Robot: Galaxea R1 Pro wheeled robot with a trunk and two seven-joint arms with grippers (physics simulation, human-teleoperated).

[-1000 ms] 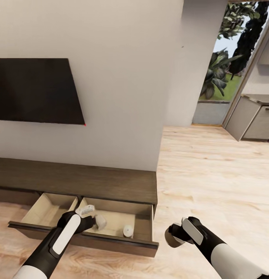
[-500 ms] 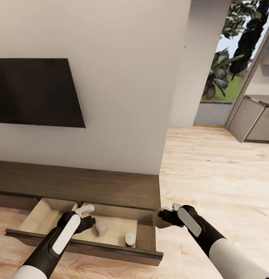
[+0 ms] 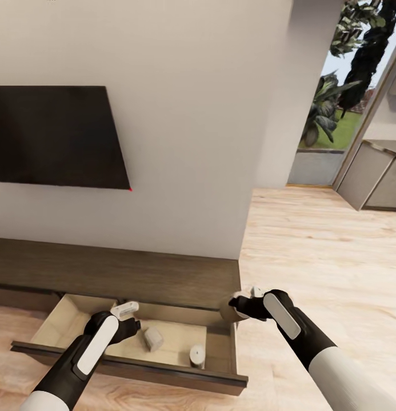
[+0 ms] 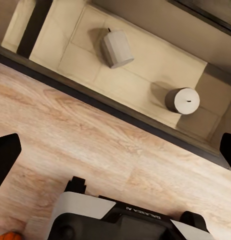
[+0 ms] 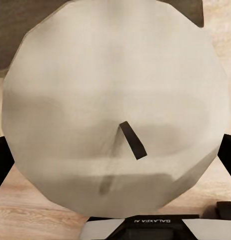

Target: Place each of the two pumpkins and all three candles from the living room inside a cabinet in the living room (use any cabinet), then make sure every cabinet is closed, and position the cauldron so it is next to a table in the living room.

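The long dark-brown cabinet (image 3: 135,274) runs along the wall with its wide drawer (image 3: 220,342) pulled open. Inside the drawer, one off-white candle (image 3: 154,338) (image 4: 117,48) lies on its side and a second candle (image 3: 198,355) (image 4: 182,100) stands upright. My left gripper (image 3: 129,318) (image 4: 115,150) hangs open over the drawer's front edge, its fingers spread wide and nothing between them. My right gripper (image 3: 235,308) is shut on a third candle (image 3: 229,311) (image 5: 115,115), held just above the drawer's right end, wick end facing the wrist camera.
A dark TV (image 3: 55,137) hangs on the wall above the cabinet. Pale wood floor (image 3: 323,251) stretches to the right toward a garden doorway and grey kitchen cabinets (image 3: 375,177). A sliver of something orange (image 4: 8,235) shows at the left wrist view's edge.
My right gripper has carried its candle left and forward, from over the floor to the drawer's right end. The view has shifted slightly. The left arm has held still.
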